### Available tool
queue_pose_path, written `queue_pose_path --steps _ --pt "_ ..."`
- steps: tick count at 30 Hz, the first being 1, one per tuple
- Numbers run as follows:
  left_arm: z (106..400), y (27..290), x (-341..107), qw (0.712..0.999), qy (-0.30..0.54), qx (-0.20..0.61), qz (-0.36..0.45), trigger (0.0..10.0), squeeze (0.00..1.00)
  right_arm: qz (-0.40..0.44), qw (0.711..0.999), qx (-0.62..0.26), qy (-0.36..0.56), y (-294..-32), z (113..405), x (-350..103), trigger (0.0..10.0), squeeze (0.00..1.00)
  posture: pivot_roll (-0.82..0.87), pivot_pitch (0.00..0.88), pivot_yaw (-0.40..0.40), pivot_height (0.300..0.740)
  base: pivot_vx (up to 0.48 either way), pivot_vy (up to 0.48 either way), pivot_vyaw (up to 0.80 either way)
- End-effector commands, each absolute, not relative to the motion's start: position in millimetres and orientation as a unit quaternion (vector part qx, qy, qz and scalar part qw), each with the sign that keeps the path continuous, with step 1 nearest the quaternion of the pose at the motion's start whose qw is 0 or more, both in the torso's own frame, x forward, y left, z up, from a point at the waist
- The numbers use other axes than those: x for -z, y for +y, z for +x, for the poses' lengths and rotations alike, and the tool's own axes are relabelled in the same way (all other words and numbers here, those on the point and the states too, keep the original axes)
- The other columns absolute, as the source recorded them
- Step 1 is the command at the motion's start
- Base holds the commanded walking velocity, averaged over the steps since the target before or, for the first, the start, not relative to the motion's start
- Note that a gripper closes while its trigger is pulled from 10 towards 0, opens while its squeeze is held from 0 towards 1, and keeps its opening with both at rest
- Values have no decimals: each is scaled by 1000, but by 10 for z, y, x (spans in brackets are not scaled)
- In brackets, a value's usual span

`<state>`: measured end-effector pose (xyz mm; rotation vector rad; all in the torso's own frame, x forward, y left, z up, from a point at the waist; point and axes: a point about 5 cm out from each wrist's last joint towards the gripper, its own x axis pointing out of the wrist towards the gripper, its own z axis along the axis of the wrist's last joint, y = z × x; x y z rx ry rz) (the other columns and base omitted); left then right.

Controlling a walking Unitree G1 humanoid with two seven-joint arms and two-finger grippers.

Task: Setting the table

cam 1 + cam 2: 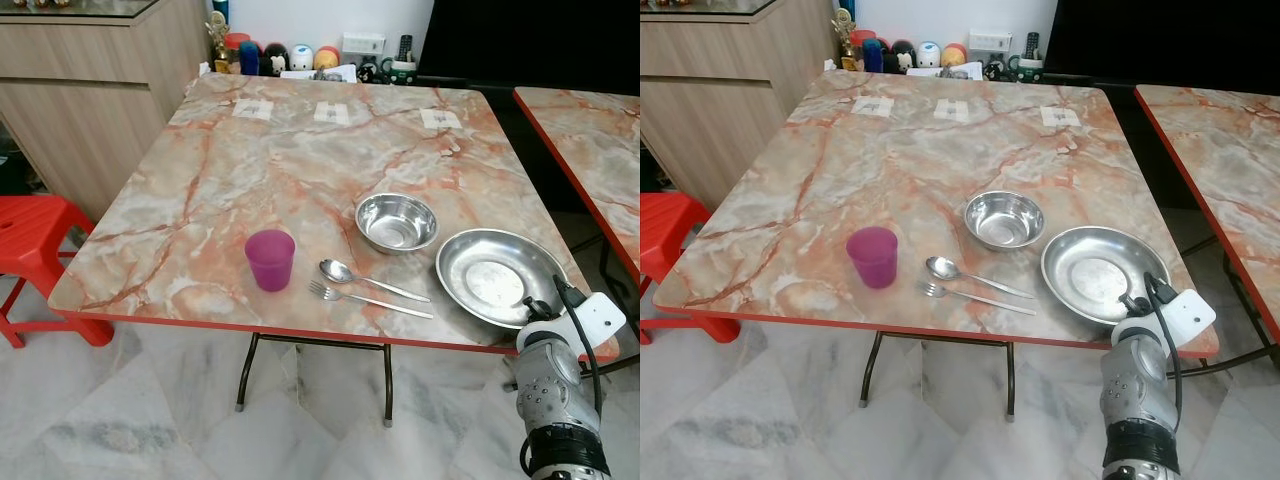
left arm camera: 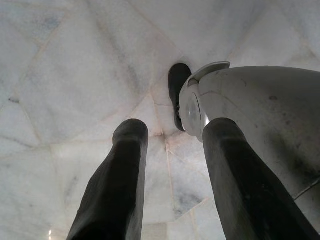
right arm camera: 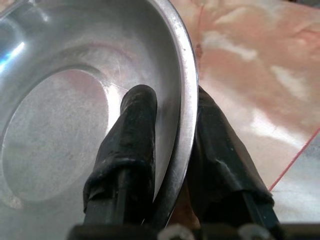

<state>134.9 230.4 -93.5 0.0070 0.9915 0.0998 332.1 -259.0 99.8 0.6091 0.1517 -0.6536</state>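
Pinching the rim of the steel plate (image 1: pixel 495 275) at the table's (image 1: pixel 250 170) near right corner: right gripper (image 3: pixel 175 150), one finger inside, one outside. Beside it, steel bowl (image 1: pixel 397 221), spoon (image 1: pixel 370 281), fork (image 1: pixel 365 299), purple cup (image 1: pixel 270 259). Hanging over the floor (image 2: pixel 75 75), fingers apart: left gripper (image 2: pixel 172 145).

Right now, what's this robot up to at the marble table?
It is setting the table. Its right gripper pinches the rim of the wide steel plate near the table's front edge. Beside the plate sit a round steel bowl, a spoon, a fork and a purple plastic cup. The left arm hangs idle.
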Motion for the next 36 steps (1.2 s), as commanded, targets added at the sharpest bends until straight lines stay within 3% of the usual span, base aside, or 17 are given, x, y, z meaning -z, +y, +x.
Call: queue_pose_path --steps 1,18,26,32,33,34,35,36 --pt "1265 2257 978 870 491 -44 -5 10000 0 287 886 349 104 -2639 3212 -820 0 0 78 173 -52 740 0 0 0" --pt "1208 2309 980 870 491 -48 -2 10000 0 321 851 404 -101 -2893 3063 -1265 0 0 77 175 -44 740 0 0 0" --pt "1255 2297 970 872 487 -48 2 10000 0 326 845 397 -148 -2924 3114 -1469 0 0 79 175 -44 740 0 0 0" --pt "1253 2288 972 872 487 -49 3 10000 0 386 848 302 -200 -2759 3271 -1722 0 0 76 176 -42 740 0 0 0" --pt "1253 2289 972 872 487 -49 5 10000 0 414 849 256 -207 -2665 3322 -1774 1922 0 76 177 -42 740 0 0 0" --pt "1252 2290 973 872 488 -51 7 10000 0 445 849 185 -217 -2504 3385 -1860 8431 0 79 179 -42 740 0 0 0" --pt "1252 2290 973 871 488 -51 8 10000 0 450 849 166 -220 -2459 3398 -1882 8431 0 79 179 -42 740 0 0 0" --pt "1252 2294 972 871 488 -53 9 10000 0 459 848 152 -219 -2408 3413 -1893 10000 0 80 179 -40 740 0 0 0"
